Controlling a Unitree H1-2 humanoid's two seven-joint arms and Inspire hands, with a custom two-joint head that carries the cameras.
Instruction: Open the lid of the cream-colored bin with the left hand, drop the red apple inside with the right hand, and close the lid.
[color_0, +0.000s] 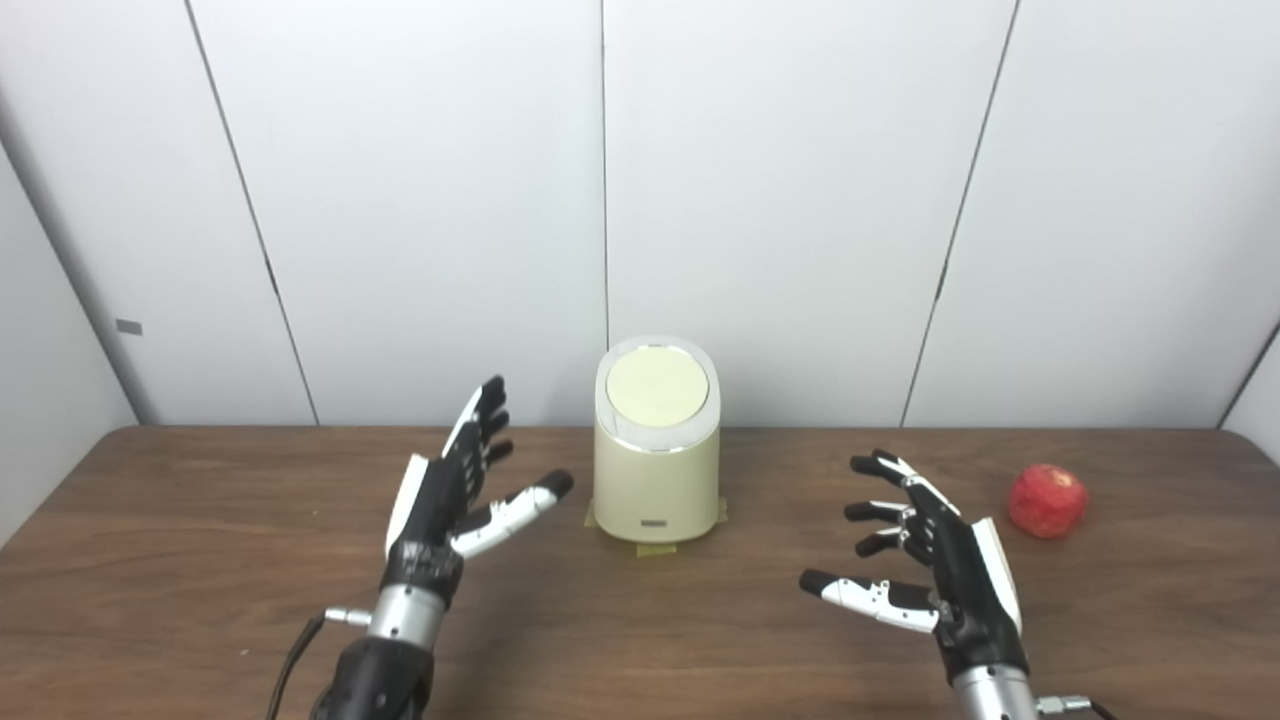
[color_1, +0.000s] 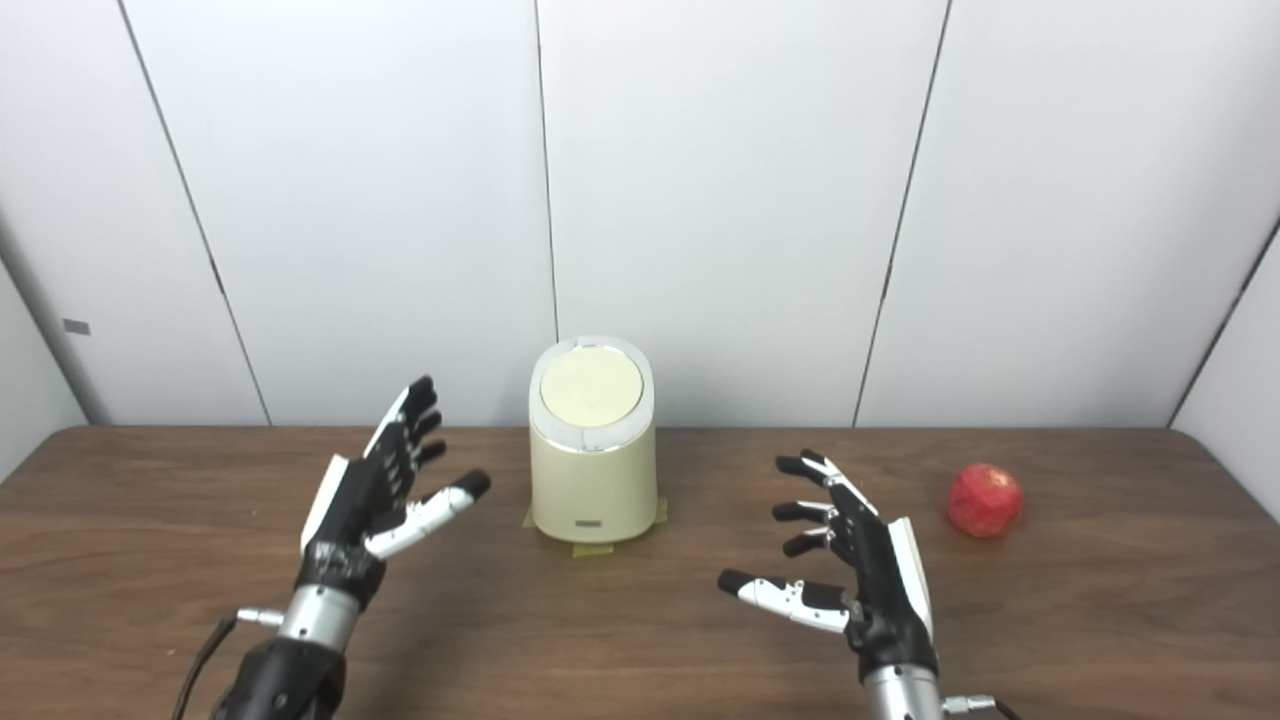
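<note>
The left hand (color_0: 440, 500) and right hand (color_0: 935, 560) are both wide and hold nothing, so first the left must lift the shut lid (color_0: 657, 386) of the cream bin (color_0: 656, 490), with the red apple (color_0: 1046, 500) waiting on the tabletop (color_0: 200, 560) far right.

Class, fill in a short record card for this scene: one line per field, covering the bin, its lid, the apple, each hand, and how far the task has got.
Bin: cream-colored bin upright at the table's middle, near the wall
Lid: lid shut
Apple: red apple on the wooden table, right of the bin, untouched
Left hand: left hand open, left of the bin, holding nothing
Right hand: right hand open, between bin and apple, holding nothing
Task stage: not begun; lid not yet opened
</note>
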